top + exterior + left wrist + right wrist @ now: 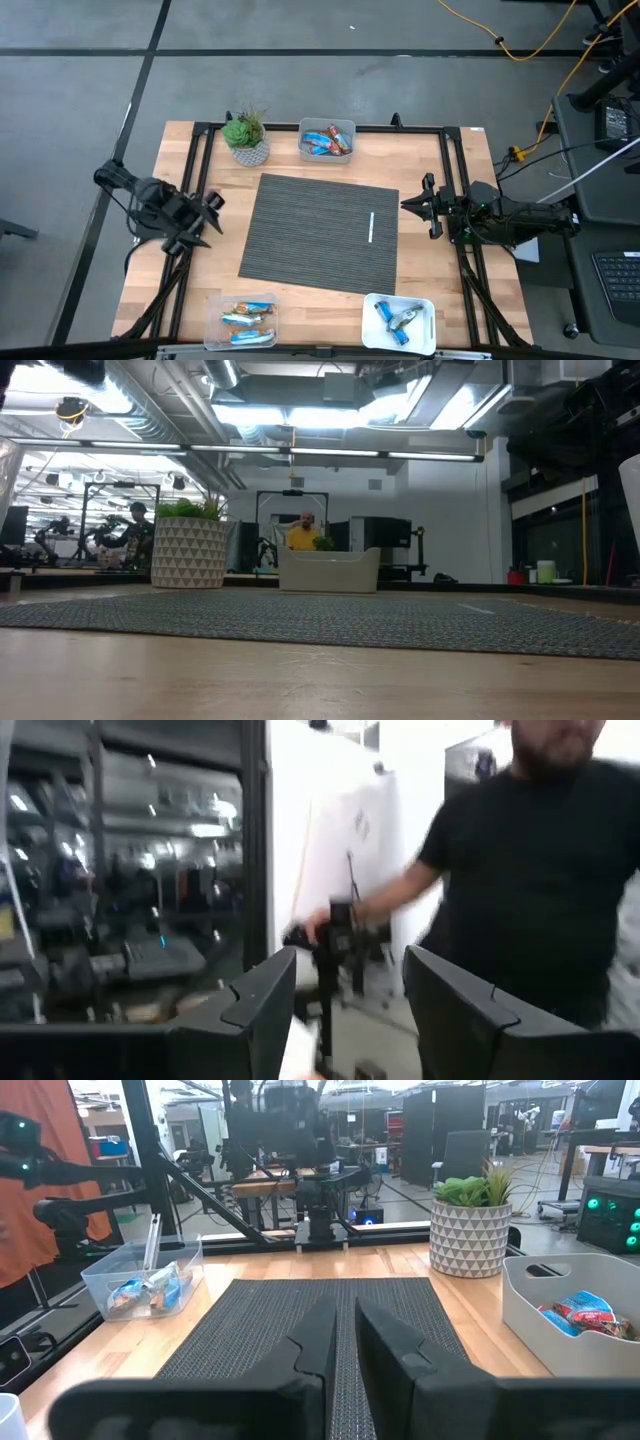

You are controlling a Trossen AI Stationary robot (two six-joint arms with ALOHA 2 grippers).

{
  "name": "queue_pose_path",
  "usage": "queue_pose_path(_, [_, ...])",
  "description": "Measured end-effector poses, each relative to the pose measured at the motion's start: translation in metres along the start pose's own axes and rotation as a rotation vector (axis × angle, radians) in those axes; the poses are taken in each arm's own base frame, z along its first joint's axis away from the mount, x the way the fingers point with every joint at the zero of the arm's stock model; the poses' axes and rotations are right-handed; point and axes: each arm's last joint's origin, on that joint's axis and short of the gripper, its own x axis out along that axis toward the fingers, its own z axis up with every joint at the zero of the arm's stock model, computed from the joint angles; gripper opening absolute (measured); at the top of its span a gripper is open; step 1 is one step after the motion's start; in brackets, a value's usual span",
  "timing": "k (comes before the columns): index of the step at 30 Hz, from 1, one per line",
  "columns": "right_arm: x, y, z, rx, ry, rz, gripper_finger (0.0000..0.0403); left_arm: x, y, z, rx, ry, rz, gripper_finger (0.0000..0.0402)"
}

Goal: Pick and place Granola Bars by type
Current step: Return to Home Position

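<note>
1. Granola Bars [326,143] are held in three bins [327,122] around the mat [320,230].
2. The left gripper [210,218] is held left of the mat, fingers spread.
3. The right gripper [408,205] is held right of it, fingers closed.

Pale wood bench [300,680] in the foreground. Grey ribbed mat [330,622] across its full width. Planter [188,552] at far left: white faceted pot, green leaves. Pale bin [328,570] at far centre, contents hidden. Thin white stick [476,608] on the mat, right. Beyond, a person in yellow [303,534] and a second person [135,532] at left.
</note>
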Motion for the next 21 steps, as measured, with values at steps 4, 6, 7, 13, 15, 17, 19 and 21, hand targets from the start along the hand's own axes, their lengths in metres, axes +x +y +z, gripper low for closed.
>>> queue_pose_path(4, [0.0, 0.0, 0.0, 0.0, 0.0, 0.0, 0.0046, 0.0, 0.0, -0.021, -0.014, 0.056, -0.011, 0.0181])
queue_pose_path(6, [0.0, 0.0, 0.0, 0.0, 0.0, 0.0, 0.0046, -0.001, 0.001, -0.029, -0.017, 0.081, -0.01, 0.0181])
queue_pose_path(7, [0.0, 0.0, 0.0, 0.0, 0.0, 0.0, 0.0046, -0.001, 0.001, -0.033, -0.016, 0.089, -0.007, 0.0181])
queue_pose_path(13, [0.0, 0.0, 0.0, 0.0, 0.0, 0.0, 0.0046, -0.003, 0.005, -0.05, -0.02, 0.209, 0.114, 0.0181])
queue_pose_path(15, [0.0, 0.0, 0.0, 0.0, 0.0, 0.0, 0.0046, -0.003, 0.006, -0.053, -0.018, 0.239, 0.149, 0.0181])
queue_pose_path(17, [0.0, 0.0, 0.0, 0.0, 0.0, 0.0, 0.0046, -0.004, 0.006, -0.056, -0.018, 0.276, 0.173, 0.0181])
queue_pose_path(19, [0.0, 0.0, 0.0, 0.0, 0.0, 0.0, 0.0046, -0.004, 0.007, -0.058, -0.012, 0.295, 0.188, 0.0181])
queue_pose_path(21, [0.0, 0.0, 0.0, 0.0, 0.0, 0.0, 0.0046, -0.004, 0.007, -0.058, -0.015, 0.297, 0.188, 0.0181])
